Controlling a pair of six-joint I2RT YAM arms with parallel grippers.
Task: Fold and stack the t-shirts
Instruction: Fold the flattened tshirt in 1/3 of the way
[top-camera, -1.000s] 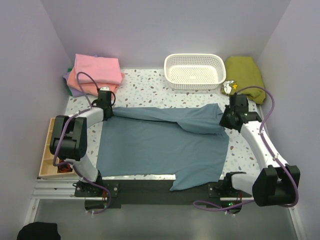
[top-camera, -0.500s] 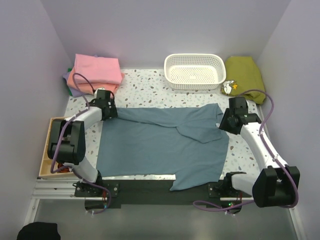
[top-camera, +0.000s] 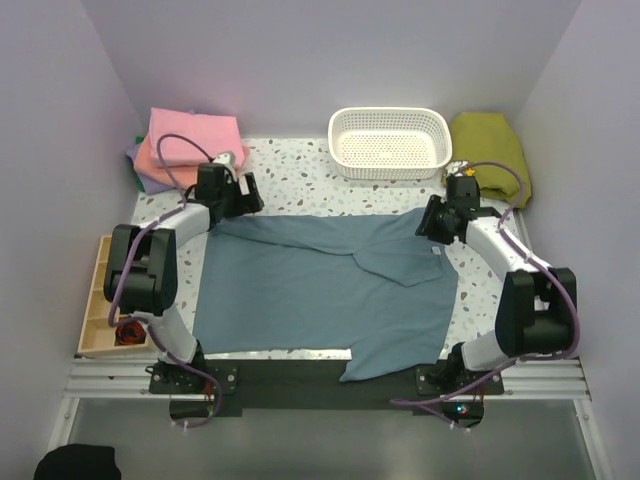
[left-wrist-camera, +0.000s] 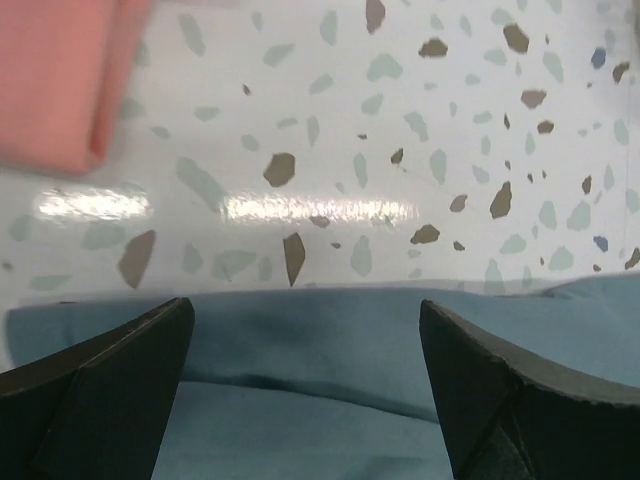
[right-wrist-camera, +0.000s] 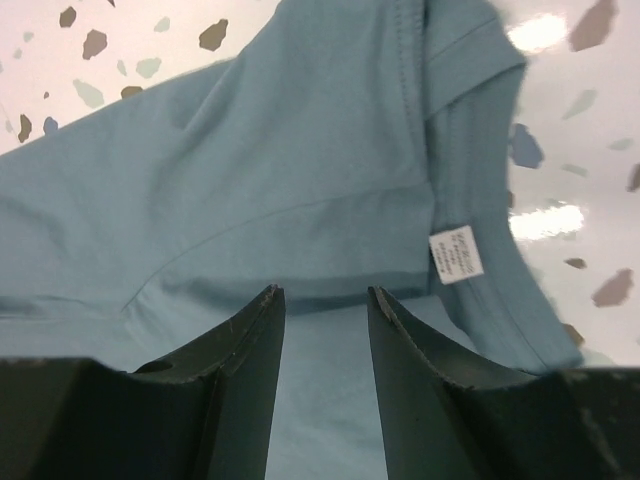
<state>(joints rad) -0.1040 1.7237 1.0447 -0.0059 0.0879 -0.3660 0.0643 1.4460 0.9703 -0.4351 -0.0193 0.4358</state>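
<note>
A white perforated basket (top-camera: 390, 142) stands at the far edge of the speckled counter (top-camera: 300, 180), its holed floor in full view. Off the left edge of the counter sits a wooden tray (top-camera: 92, 300) with compartments; something dark and reddish lies in its nearest one, too small to name.

The blue-grey t-shirt (top-camera: 320, 290) lies spread across the middle of the counter, its near sleeve hanging over the near edge. Its far right sleeve is folded inward over the body. In the far left corner is a folded stack: a pink shirt (top-camera: 195, 135) on top, a salmon-orange shirt (top-camera: 160, 172) under it and a lavender shirt (top-camera: 131, 155) peeking out at the bottom. An olive-green cloth (top-camera: 490, 145) lies to the right of the basket.

The left gripper (left-wrist-camera: 305, 312) is spread wide over the far left edge of the blue-grey t-shirt, with nothing between its fingers (left-wrist-camera: 120, 370). Whether the tips touch the cloth cannot be told.

The right gripper (right-wrist-camera: 322, 295) hangs over the shirt's far right part, near the neck. Its jaws stand a narrow gap apart and pinch nothing. The white label (right-wrist-camera: 455, 255) lies just to its right.
</note>
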